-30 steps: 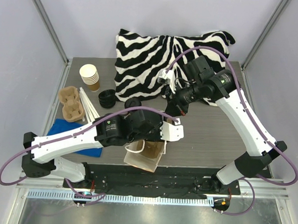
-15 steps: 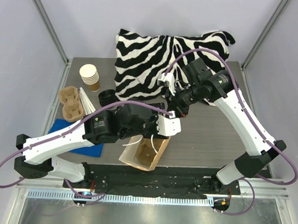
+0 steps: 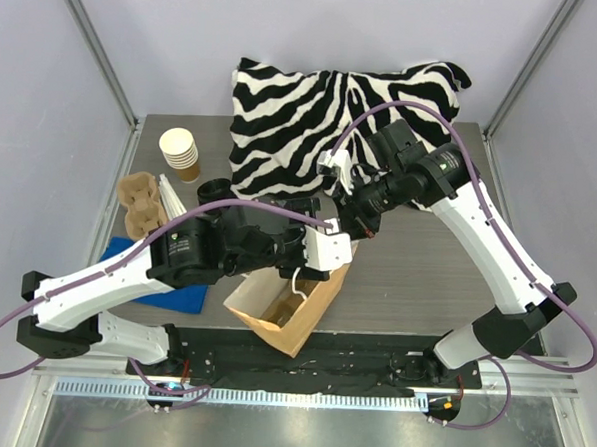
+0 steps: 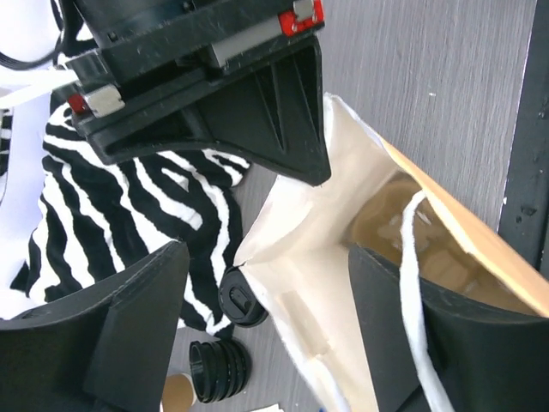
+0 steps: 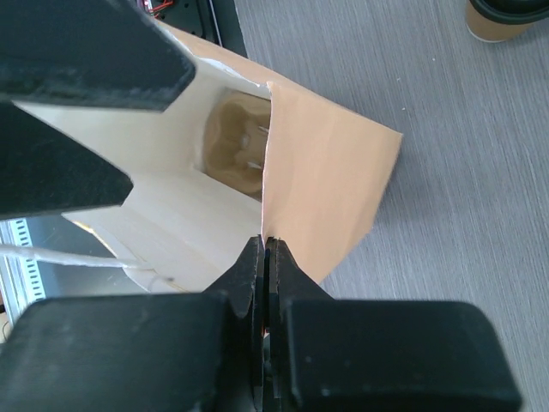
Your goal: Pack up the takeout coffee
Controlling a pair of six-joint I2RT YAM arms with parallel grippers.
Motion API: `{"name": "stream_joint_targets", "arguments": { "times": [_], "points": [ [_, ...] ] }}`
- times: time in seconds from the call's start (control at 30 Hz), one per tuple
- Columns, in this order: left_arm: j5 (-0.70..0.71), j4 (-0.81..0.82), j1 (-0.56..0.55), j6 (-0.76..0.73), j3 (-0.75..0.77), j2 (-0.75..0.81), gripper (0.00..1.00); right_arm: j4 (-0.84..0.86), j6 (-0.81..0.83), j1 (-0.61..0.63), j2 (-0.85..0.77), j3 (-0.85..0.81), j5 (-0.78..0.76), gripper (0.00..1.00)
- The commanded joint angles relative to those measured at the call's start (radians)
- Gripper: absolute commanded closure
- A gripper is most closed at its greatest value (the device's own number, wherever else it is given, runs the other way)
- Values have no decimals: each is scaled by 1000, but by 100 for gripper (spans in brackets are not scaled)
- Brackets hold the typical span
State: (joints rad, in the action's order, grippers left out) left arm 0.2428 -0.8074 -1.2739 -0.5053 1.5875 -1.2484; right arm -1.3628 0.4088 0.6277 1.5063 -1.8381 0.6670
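Observation:
A brown paper bag point(image 3: 286, 318) stands open at the table's near middle. My right gripper point(image 5: 264, 249) is shut on the bag's upper edge point(image 5: 322, 180) and holds it up. My left gripper point(image 4: 274, 343) is open at the bag's mouth point(image 4: 309, 257), with one finger point(image 4: 429, 343) inside and the other point(image 4: 111, 335) outside. The takeout coffee point(image 4: 243, 296), a brown cup with a black lid, stands on the table beside the zebra cloth, just past the bag. It also shows in the right wrist view point(image 5: 506, 13). In the top view my left arm hides it.
A zebra cloth point(image 3: 334, 115) covers the back of the table. At the left are a stack of lidless cups point(image 3: 180, 152), a stack of black lids point(image 3: 215, 192), a cardboard cup carrier point(image 3: 142, 207), white sticks point(image 3: 177, 215) and a blue cloth point(image 3: 170, 289).
The bag has been pulled wider open and now stands taller. My left gripper rose and opened wider at the bag's mouth. My right gripper kept its hold on the edge.

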Motion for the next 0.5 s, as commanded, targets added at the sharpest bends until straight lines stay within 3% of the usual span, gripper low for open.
{"name": "stream_joint_targets", "arguments": {
  "times": [0.0, 0.3, 0.47],
  "points": [
    [18, -15, 1, -22, -20, 14, 18, -30, 2, 7, -54, 2, 17, 99],
    [141, 85, 1, -117, -73, -20, 16, -51, 27, 7, -60, 5, 48, 99],
    [116, 126, -8, -205, -72, -11, 16, -50, 28, 7, -63, 25, 48, 99]
  ]
}}
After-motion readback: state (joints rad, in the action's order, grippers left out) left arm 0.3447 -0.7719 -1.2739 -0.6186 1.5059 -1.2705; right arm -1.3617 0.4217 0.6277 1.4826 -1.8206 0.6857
